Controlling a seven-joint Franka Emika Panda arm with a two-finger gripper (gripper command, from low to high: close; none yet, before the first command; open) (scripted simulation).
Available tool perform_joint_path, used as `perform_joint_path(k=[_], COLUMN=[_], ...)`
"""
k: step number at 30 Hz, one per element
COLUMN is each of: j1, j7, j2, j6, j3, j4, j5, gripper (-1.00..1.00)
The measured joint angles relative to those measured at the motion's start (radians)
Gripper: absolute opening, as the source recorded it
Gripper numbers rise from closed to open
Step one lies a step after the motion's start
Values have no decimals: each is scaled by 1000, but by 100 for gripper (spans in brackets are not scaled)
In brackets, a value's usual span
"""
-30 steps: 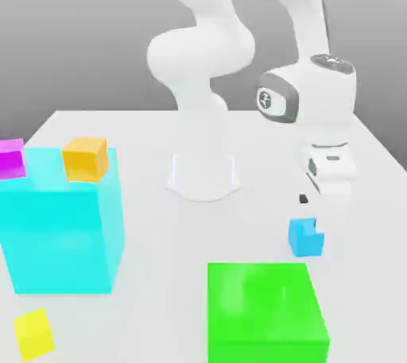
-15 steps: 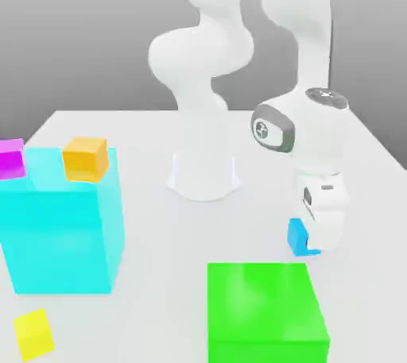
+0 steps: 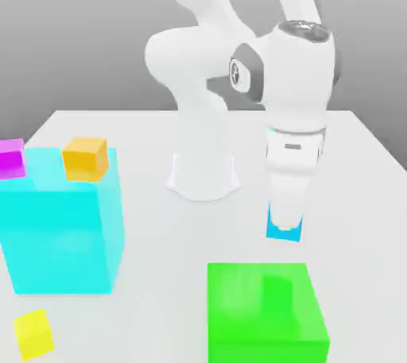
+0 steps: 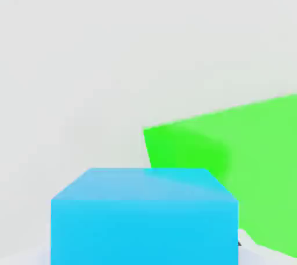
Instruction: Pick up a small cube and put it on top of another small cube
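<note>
Your gripper (image 3: 284,222) holds the small cube (image 3: 284,230) off the table (image 3: 143,195). The small yellow cube (image 3: 34,332) lies far toward the exterior view's left — carry it there.

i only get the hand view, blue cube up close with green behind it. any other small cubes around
Observer: Yes. A yellow cube lies on the table, at the exterior view's lower left.
Operator: anything near it
Observer: A big cyan block stands just behind it, with an orange cube on top.
Operator: and where's the arm
Observer: The gripper is holding the blue cube off the table, just behind the green block in the exterior view.
</note>
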Motion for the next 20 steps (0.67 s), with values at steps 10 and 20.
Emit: perform_joint_path(k=[10,20], j1=[-349,-519], j7=[46,48], j2=[-142,-107], j6=[-364,-370], j3=[-232,-394], j4=[239,279], j5=[-102,-140], gripper=[-100,100])
